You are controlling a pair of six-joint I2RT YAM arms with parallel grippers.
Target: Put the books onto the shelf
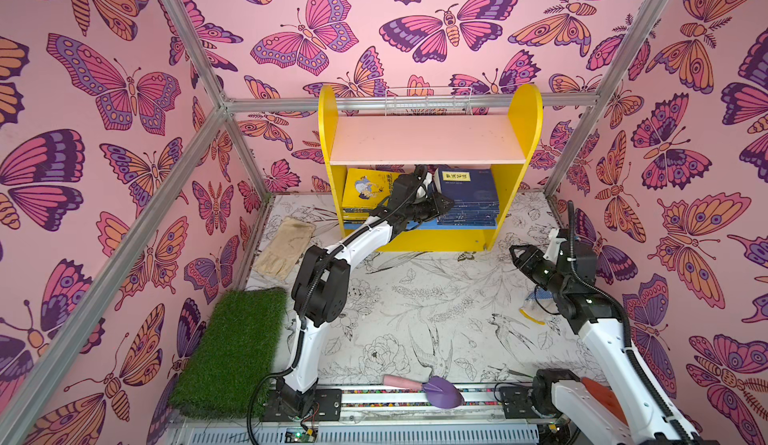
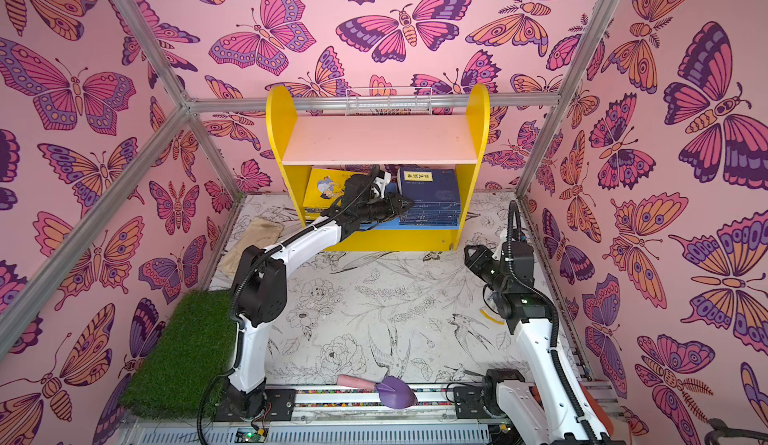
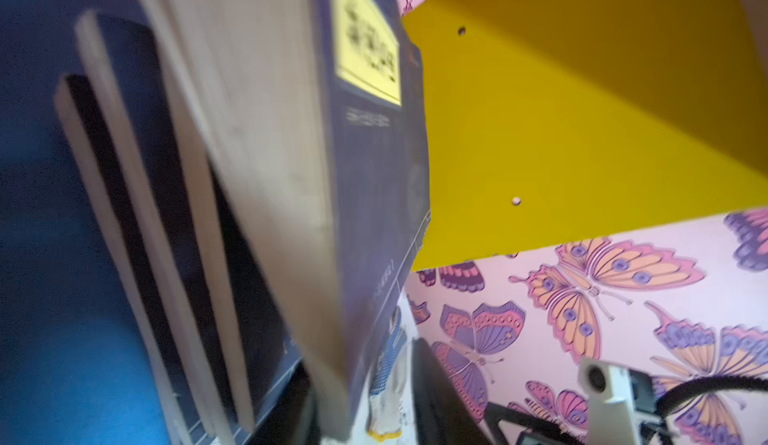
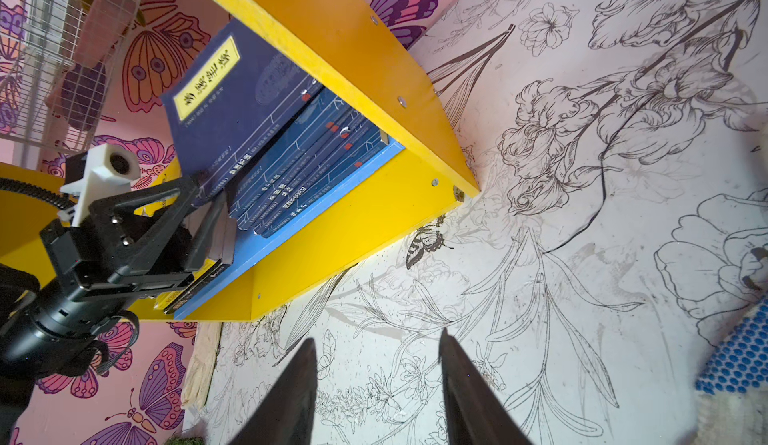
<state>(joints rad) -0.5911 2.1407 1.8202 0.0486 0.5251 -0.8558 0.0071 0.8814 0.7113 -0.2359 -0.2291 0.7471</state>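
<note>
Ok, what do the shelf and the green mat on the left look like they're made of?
The shelf: probably painted or laminated board, going by its flat, smooth yellow panels with screw heads showing in the side. The green mat: artificial turf, likely plastic, with dense short blades in a uniform green.

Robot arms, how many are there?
2. The white-and-black left robot arm reaches into the yellow shelf above its blue lower board; the right robot arm hangs over the flower-print table, right of the shelf. None seems hidden.
</note>
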